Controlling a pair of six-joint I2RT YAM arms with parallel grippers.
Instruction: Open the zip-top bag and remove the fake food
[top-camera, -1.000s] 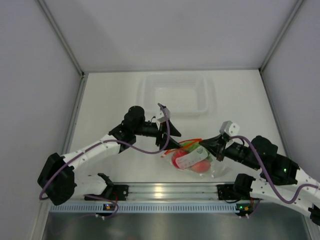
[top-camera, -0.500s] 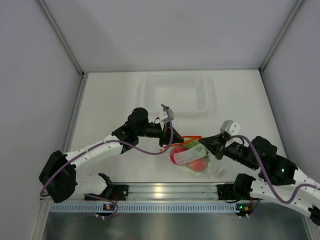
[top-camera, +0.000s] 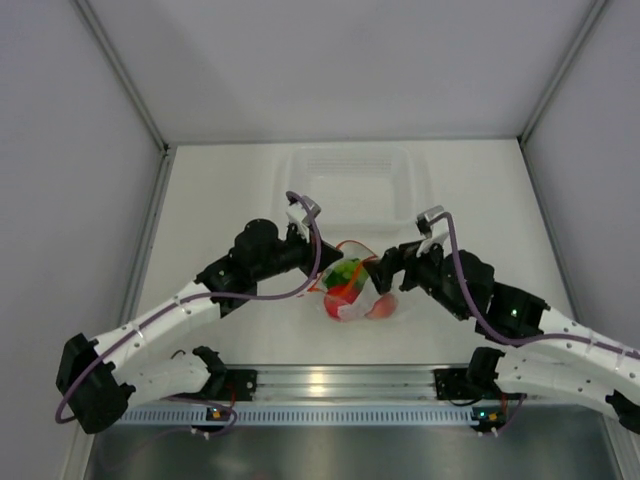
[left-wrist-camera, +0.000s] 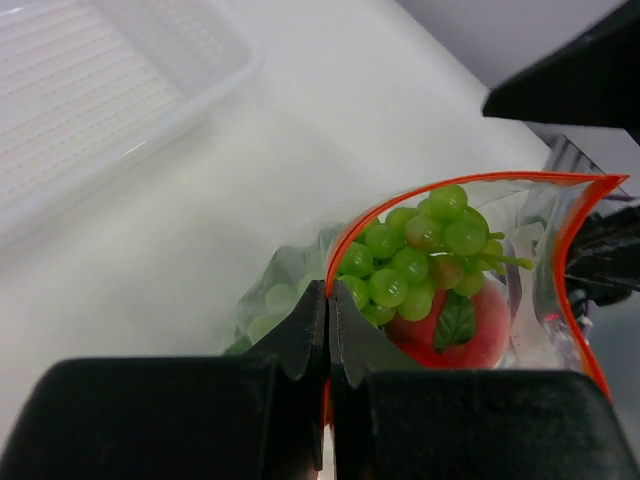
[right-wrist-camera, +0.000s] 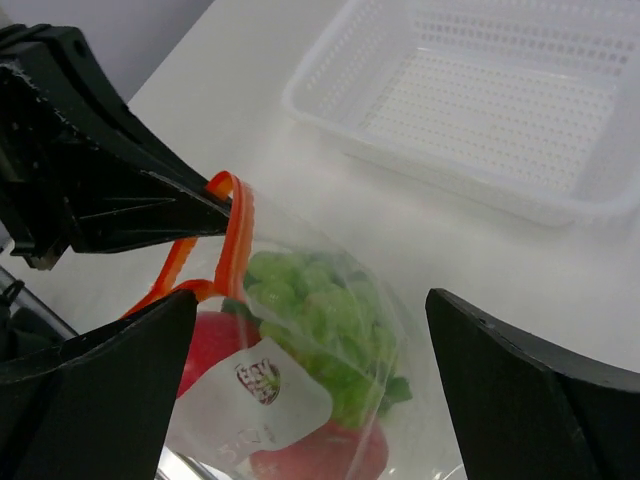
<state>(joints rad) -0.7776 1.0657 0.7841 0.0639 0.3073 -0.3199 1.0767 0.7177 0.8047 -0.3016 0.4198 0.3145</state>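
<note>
The zip-top bag (top-camera: 347, 290) hangs by its orange-red zip strip (left-wrist-camera: 352, 232) from my left gripper (left-wrist-camera: 328, 300), which is shut on that strip. The bag's mouth gapes open in the left wrist view. Inside lies the fake food: a green grape bunch (left-wrist-camera: 420, 250) on top of a red round fruit (left-wrist-camera: 470, 340). In the right wrist view the grapes (right-wrist-camera: 320, 300) and red fruit (right-wrist-camera: 215, 345) show through the clear plastic. My right gripper (right-wrist-camera: 310, 390) stands wide open by the right end of the bag's mouth, holding nothing. From above, the right gripper (top-camera: 384, 277) sits just right of the bag and the left gripper (top-camera: 324, 262) just left of it.
A rigid clear rectangular tray (top-camera: 420, 190) stands behind the bag, toward the back of the white table; its rim (right-wrist-camera: 420, 165) shows ribbed and the tray holds nothing. Grey walls close in on the left, right and back.
My left gripper has shut on the zip strip and drawn the bag back. My right gripper has let go of the bag and opened wide.
</note>
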